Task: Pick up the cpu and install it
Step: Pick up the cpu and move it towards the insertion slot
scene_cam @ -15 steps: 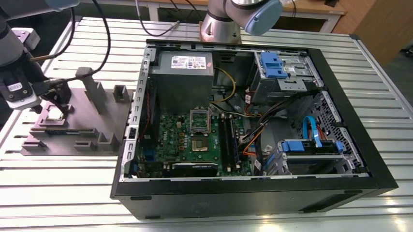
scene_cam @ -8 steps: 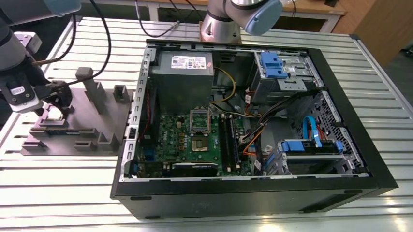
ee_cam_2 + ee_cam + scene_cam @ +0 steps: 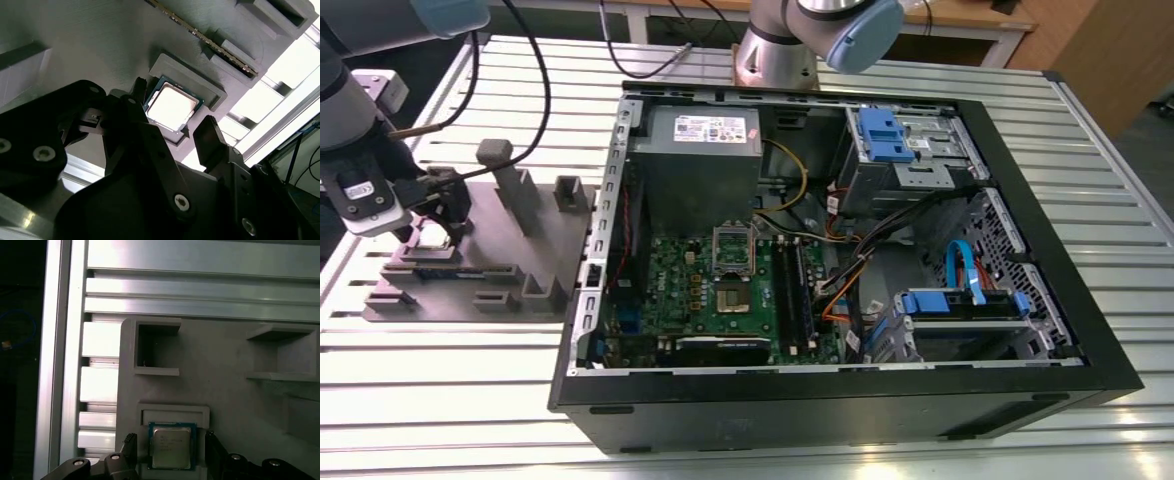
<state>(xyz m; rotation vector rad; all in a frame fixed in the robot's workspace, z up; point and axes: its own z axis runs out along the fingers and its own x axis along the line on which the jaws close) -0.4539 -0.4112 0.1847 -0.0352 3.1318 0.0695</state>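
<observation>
In the exterior view, the black two-fingered gripper [image 3: 430, 238] of the arm is lowered onto a grey moulded plastic fixture block [image 3: 520, 255] with posts and pockets. The block lies on a slatted aluminium table [image 3: 454, 380]. A black open-sided computer case [image 3: 854, 400] stands just beside the block, on the exterior view's right of it, and a green motherboard [image 3: 720, 290] is seen inside the case.

In the second wrist view, the small flat square cpu [image 3: 172, 106] with a shiny silver-grey metal top is seen lying in a shallow raised pocket of the fixture block [image 3: 75, 45]. Its metal face is turned up, away from the block. A thin gold-edged memory board [image 3: 210, 42] stands on edge in a slot of the block near the pocket. The gripper [image 3: 172, 119] is held over the pocket, and one black finger [image 3: 207, 137] is seen at each side of the cpu.

In the first wrist view, the cpu [image 3: 171, 447] is seen from straight above. Its edges are square to the pocket walls, and no long axis can be made out, as the outline is close to square. The gripper [image 3: 170, 445] is spread wider than the cpu: a gap is left between each of the fingers [image 3: 131, 446] and the nearest chip edge, so nothing is gripped. Table [image 3: 200, 290] slats are seen beyond the block's edge.
</observation>
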